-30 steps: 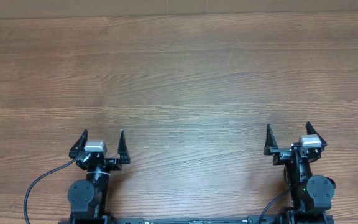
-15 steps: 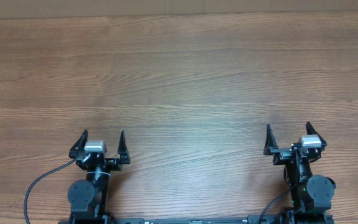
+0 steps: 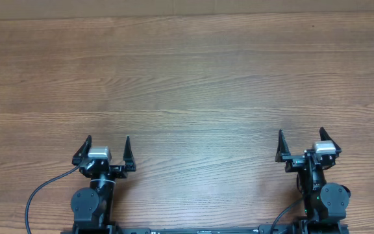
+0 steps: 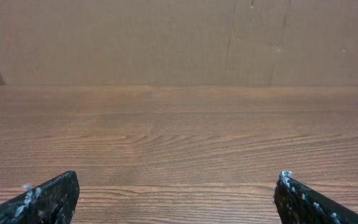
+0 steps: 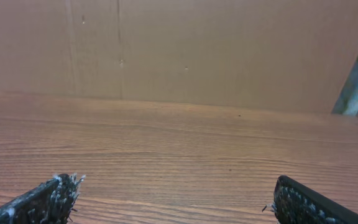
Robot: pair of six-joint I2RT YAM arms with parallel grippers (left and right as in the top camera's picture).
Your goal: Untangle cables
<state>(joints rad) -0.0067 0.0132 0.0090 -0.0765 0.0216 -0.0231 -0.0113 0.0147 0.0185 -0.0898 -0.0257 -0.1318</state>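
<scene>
No thin task cables show in any view; they are out of view. My left gripper (image 3: 107,143) sits near the table's front edge at the left, jaws wide open and empty. Its fingertips (image 4: 58,190) frame bare wood in the left wrist view. My right gripper (image 3: 300,136) sits near the front edge at the right, jaws wide open and empty. Its fingertips (image 5: 58,190) also frame bare wood in the right wrist view.
The wooden table (image 3: 187,84) spans the overhead view. A brown cardboard wall (image 4: 179,37) stands behind its far edge. A thick black arm cable (image 3: 41,192) loops at the front left by the left arm base.
</scene>
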